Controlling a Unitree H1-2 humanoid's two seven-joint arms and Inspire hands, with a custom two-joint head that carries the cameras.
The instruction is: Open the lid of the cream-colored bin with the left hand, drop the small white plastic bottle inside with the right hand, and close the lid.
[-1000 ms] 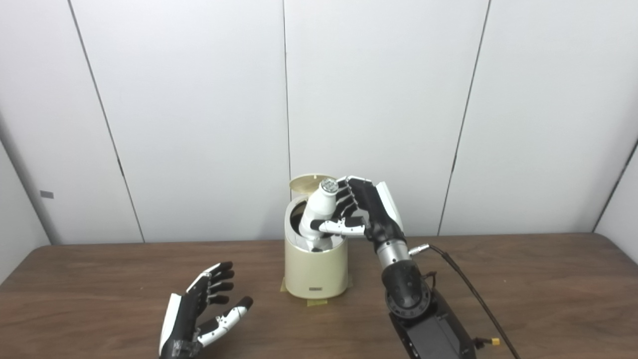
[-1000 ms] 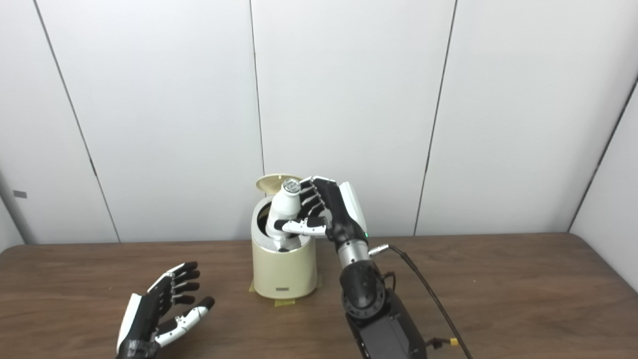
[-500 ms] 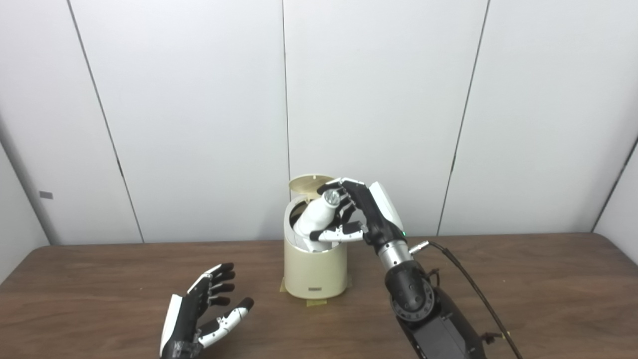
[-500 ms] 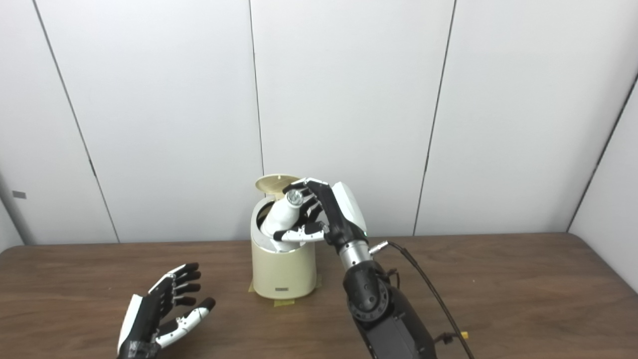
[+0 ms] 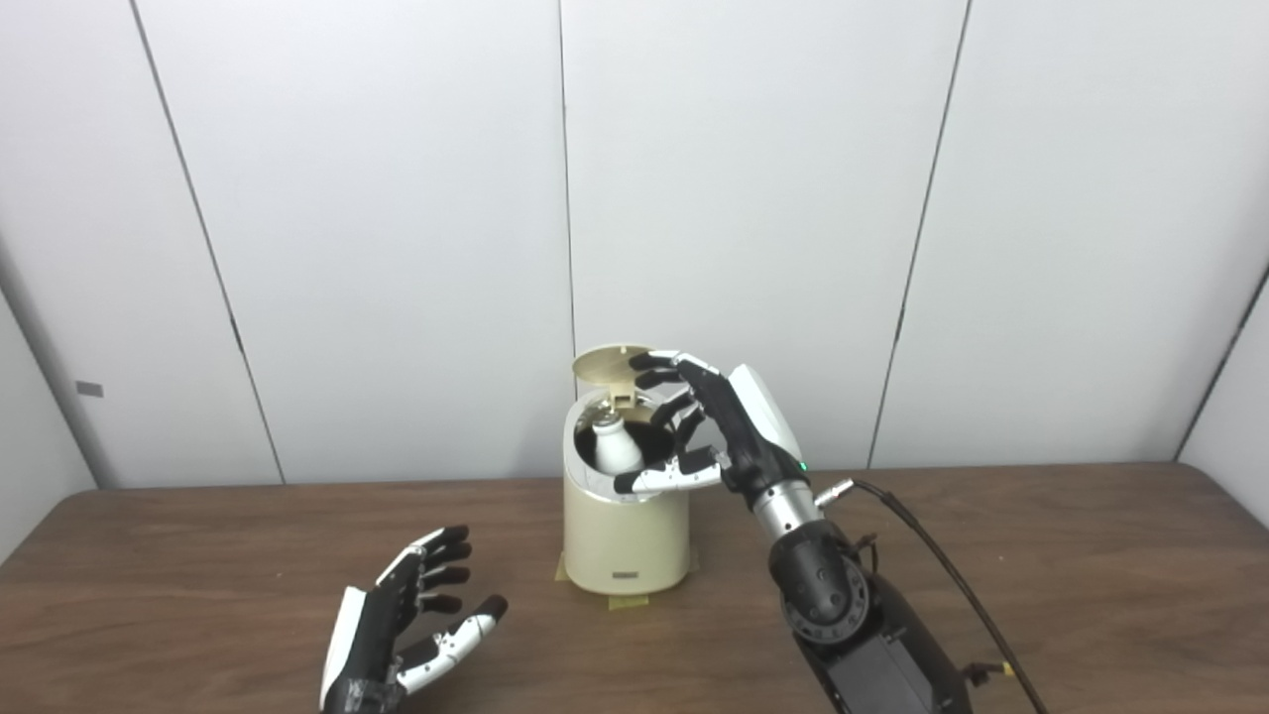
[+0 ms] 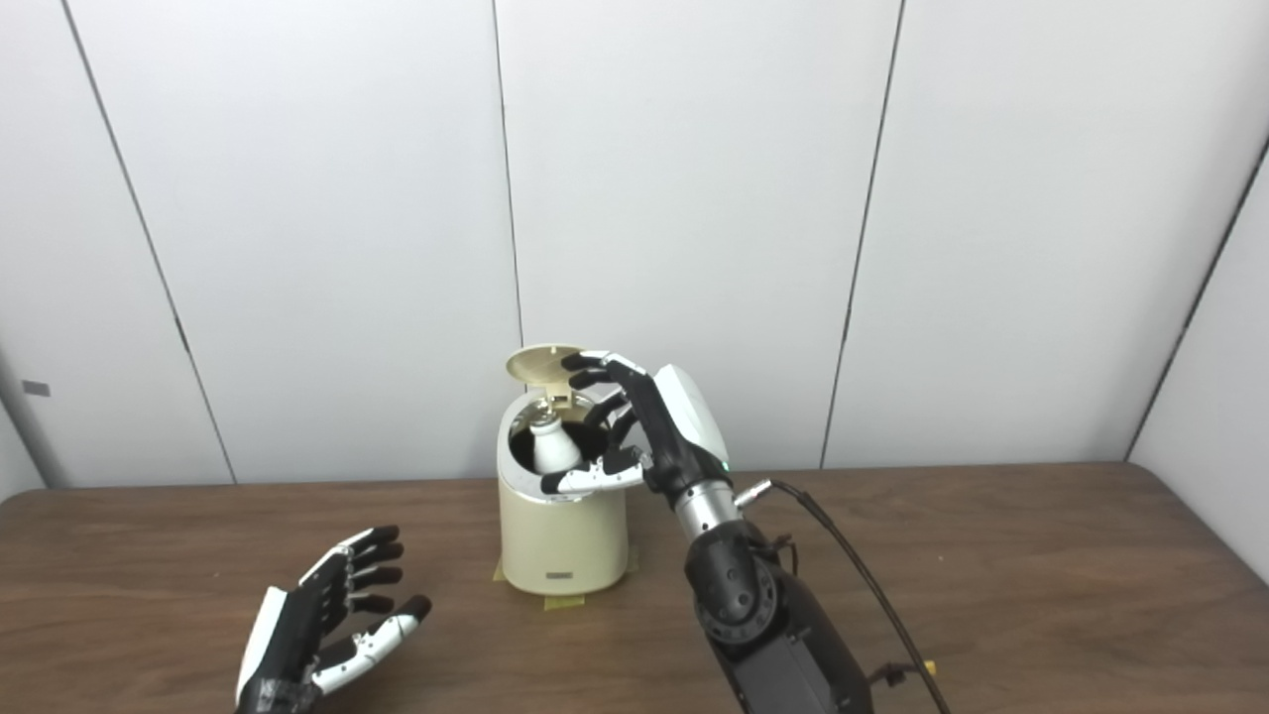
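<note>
Right robot hand (image 5: 709, 421) spread wide over bin (image 5: 625, 531) mouth, holding nothing. Bottle (image 5: 615, 448) inside bin, top showing. Lid (image 5: 607, 363) tipped up behind, leaving opening clear. Left robot hand (image 5: 397, 630) open, idle near worktop (image 5: 1041, 555).

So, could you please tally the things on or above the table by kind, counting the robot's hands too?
Bins: 1, the cream-colored bin with its lid up
Bottles: 1, the small white bottle inside the bin
Hands: 2, the left hand and the right hand, both open
Total: 4
</note>
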